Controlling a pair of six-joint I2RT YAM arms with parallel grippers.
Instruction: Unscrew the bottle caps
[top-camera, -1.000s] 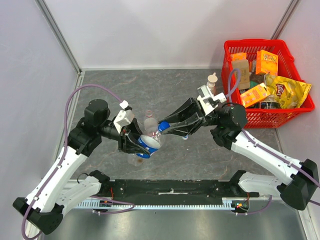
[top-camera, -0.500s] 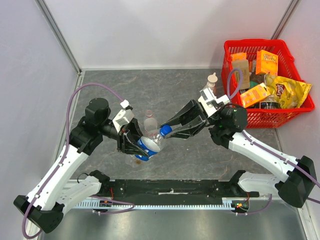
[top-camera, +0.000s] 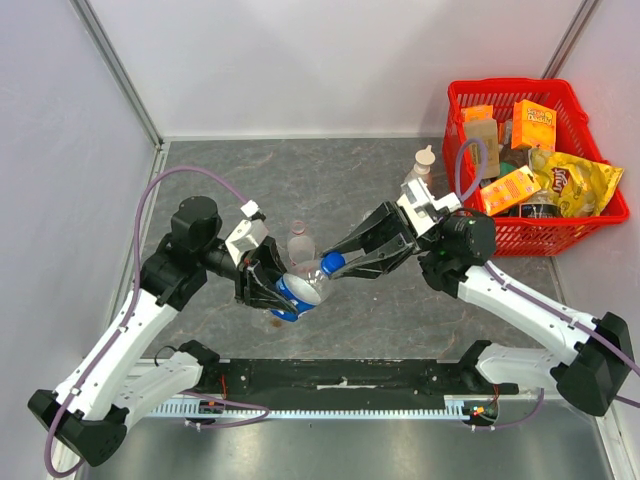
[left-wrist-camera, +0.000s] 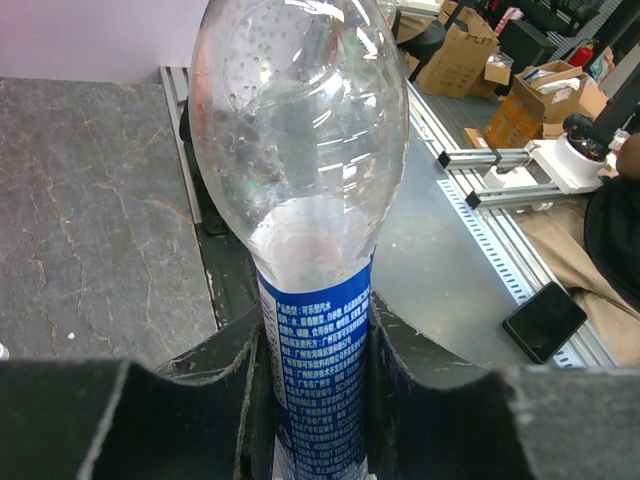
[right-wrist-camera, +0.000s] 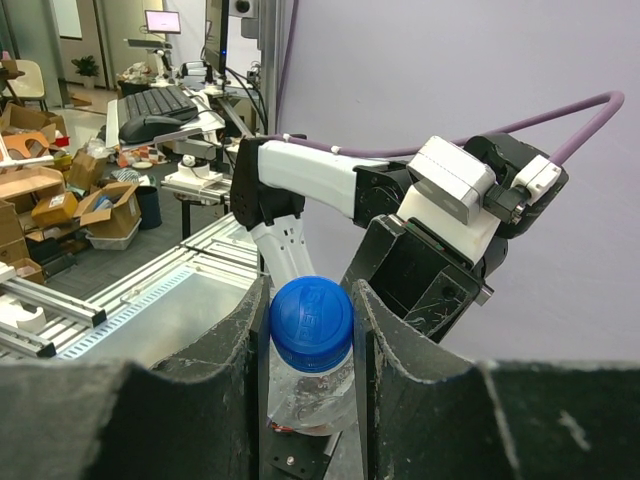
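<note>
Alignment is what I am watching: the Pepsi bottle (top-camera: 302, 286) hangs clear of the table between the two arms. Its long axis runs from lower left to upper right in the top view, base toward the left arm and neck toward the right; how steeply it tilts I cannot tell from above. My left gripper (top-camera: 280, 290) is clamped round the blue-labelled body, a finger pressed on either side of the label. My right gripper (top-camera: 338, 262) comes in from the right along that same axis and is closed on the blue cap (right-wrist-camera: 311, 322), one finger on each side of its edge, the cap's top facing the wrist camera. So the cap lies straight ahead of the right pincer, and the right arm is the one on it. I judge the coming twist must roll about the bottle's axis while the left stops the body from turning; any skew between wrist and neck could let the fingers slip off.
</note>
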